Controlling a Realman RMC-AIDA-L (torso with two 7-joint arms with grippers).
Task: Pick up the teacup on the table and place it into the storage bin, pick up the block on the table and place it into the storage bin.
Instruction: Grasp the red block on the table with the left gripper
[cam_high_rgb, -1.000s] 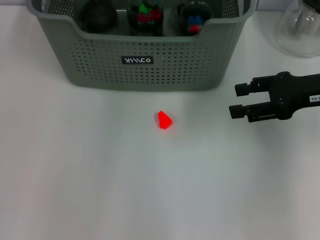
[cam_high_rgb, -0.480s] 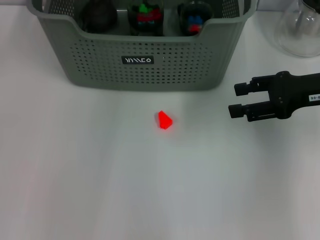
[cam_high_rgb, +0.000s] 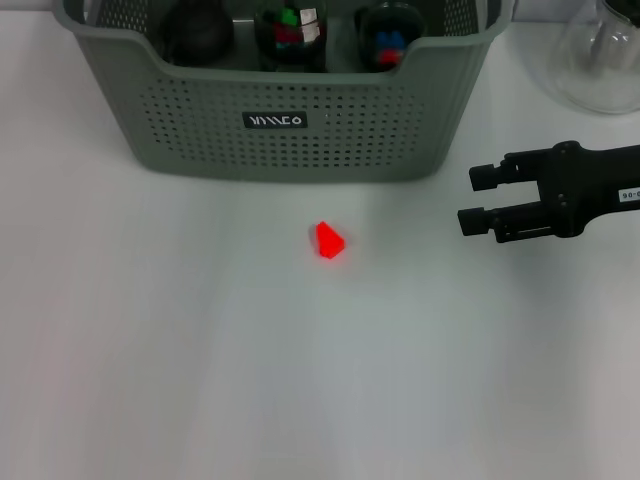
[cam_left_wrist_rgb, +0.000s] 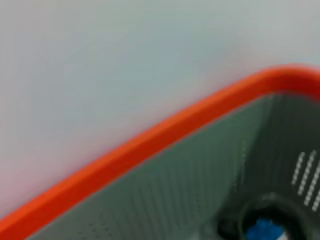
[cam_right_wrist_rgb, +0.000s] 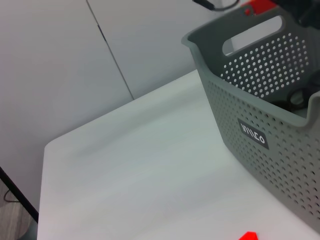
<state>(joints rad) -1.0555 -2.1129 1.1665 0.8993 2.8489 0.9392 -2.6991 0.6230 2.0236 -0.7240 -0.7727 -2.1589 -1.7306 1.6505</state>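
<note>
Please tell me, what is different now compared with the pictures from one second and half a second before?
Almost nothing changed on the table. The right tool hovers open at the same place right of the red block, which lies untouched on the table before the storage bin. The dark items inside the bin look slightly shifted, and the left tool has moved lower and opened wider. The left tool is not visible.

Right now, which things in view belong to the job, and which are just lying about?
Job: red block on the table; storage bin; right pincer, open, beside the block.

Lying about: glass vessel right of the bin; dark items already inside the bin.
</note>
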